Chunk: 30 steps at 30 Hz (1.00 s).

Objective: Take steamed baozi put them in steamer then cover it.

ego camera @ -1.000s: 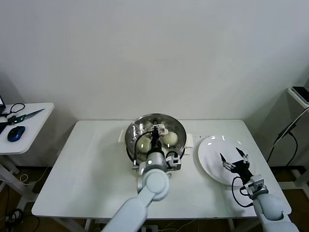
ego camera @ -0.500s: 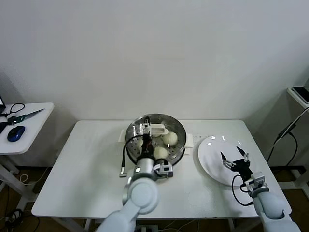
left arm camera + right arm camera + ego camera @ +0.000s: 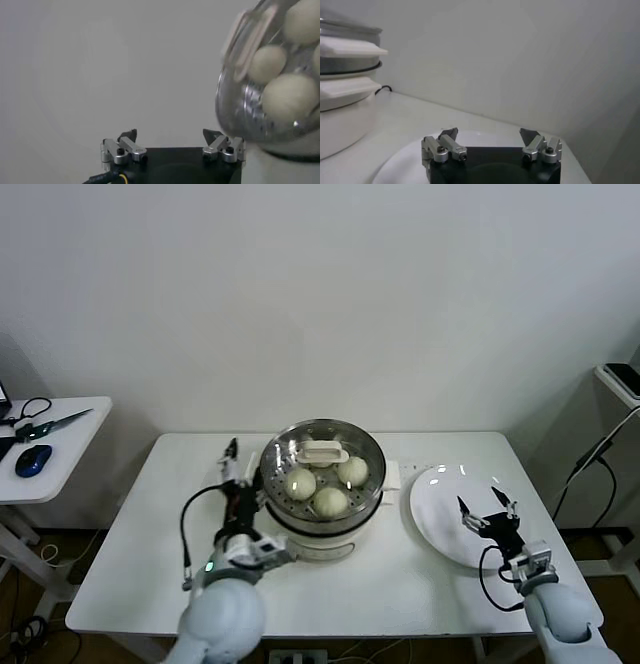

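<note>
Cover [image 3: 322, 452] sits on steamer [image 3: 322, 484] at counter [image 3: 140, 534] centre; three baozi [image 3: 330, 500] visible through the glass, a fourth partly hidden. Left hand [image 3: 232, 467] beside steamer, jaws wide, empty. Right hand [image 3: 485, 514] wide over bare plate [image 3: 432, 514]. Task looks essentially complete

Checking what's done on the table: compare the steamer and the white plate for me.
The steamer is a deep, shiny metal pot on a white base; the white plate is flat and shallow. The steamer holds steamed baozi under its clear cover; the plate has nothing lying on it. The left gripper is beside the steamer; the right gripper hangs over the plate. Both are round and on the table.
</note>
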Each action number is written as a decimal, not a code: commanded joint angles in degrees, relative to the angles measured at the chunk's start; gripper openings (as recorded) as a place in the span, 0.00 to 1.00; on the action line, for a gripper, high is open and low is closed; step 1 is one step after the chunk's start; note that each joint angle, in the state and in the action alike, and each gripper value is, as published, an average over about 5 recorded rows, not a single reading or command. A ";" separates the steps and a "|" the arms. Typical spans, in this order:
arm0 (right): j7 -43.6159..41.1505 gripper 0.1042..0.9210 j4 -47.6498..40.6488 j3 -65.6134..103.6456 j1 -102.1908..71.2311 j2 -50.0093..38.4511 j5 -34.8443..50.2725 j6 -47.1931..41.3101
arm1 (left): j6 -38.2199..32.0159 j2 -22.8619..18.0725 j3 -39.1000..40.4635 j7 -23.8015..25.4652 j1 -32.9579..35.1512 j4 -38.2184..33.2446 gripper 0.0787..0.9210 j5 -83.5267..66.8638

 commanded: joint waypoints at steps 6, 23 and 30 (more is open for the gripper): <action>-0.80 0.88 4.96 0.85 -3.28 0.65 0.46 0.83 | -44.42 -4.15 -34.17 -14.26 18.80 4.63 0.88 -56.79; -1.37 0.88 6.08 1.54 -5.36 0.91 2.57 2.74 | -50.25 -4.91 -32.29 -10.27 22.20 11.80 0.88 -67.13; -1.42 0.88 5.36 1.38 -4.89 0.94 2.23 3.14 | -49.76 -5.17 -32.57 -9.80 22.65 11.34 0.88 -66.79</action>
